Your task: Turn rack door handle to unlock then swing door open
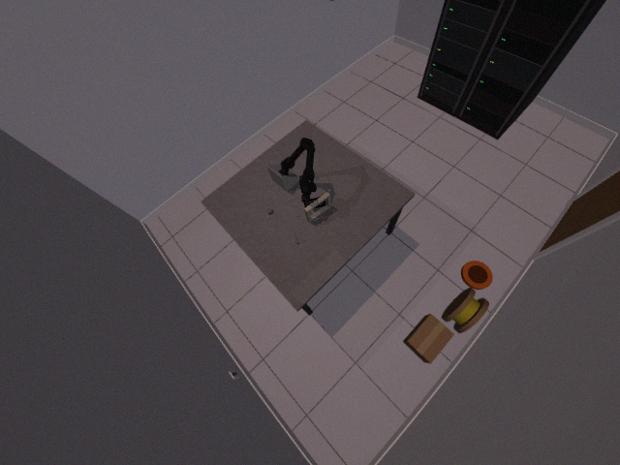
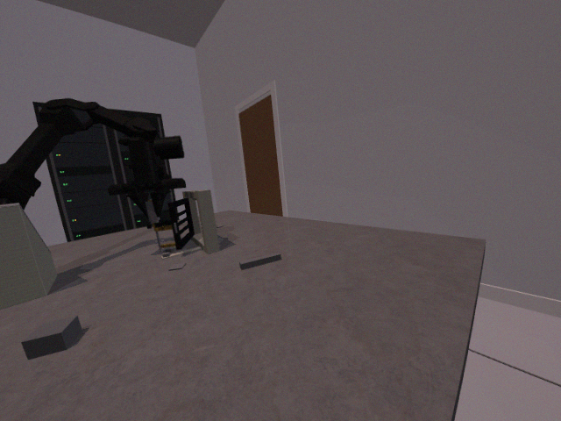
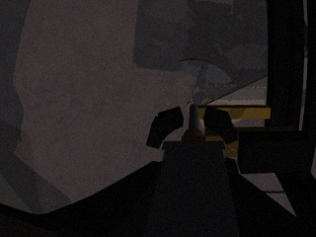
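Nearest, well before the pale frame (image 1: 328, 200) (image 2: 209, 226), a dark block (image 1: 270, 212) (image 2: 45, 339) lies on the worktop (image 1: 250, 200) (image 2: 339, 326), then a flat bar (image 2: 260, 261) nearer the frame, while beside the frame the tool (image 1: 311, 202) (image 2: 152, 224) (image 3: 193, 177) has its open fingers around the upright handle (image 2: 152, 211) (image 3: 193, 183) of the slotted door (image 2: 173, 224) (image 3: 283, 64), which stands ajar.
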You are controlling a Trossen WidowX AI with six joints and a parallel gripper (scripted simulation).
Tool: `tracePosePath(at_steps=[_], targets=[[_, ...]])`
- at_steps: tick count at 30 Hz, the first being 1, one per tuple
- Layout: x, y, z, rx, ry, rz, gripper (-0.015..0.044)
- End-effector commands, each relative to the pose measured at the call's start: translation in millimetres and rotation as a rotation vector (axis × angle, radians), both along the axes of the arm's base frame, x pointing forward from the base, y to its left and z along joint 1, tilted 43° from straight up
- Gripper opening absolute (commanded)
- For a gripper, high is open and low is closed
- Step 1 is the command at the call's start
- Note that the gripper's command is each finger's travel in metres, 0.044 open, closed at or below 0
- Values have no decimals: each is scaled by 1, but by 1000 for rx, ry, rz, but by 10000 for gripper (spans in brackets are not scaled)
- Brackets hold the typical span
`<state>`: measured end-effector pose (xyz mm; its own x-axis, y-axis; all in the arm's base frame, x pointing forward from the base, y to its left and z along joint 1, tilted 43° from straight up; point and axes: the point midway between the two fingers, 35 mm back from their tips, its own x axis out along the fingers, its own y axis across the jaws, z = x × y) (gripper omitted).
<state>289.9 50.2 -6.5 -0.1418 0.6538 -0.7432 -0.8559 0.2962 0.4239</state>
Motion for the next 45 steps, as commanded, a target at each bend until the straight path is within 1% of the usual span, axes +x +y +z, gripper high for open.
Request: tracePosePath(at_steps=[1, 22, 45], targets=[[-7, 4, 5, -8, 57, -72, 15], [-33, 31, 34, -54, 279, -320, 15], [-45, 64, 65, -98, 499, -566, 15]])
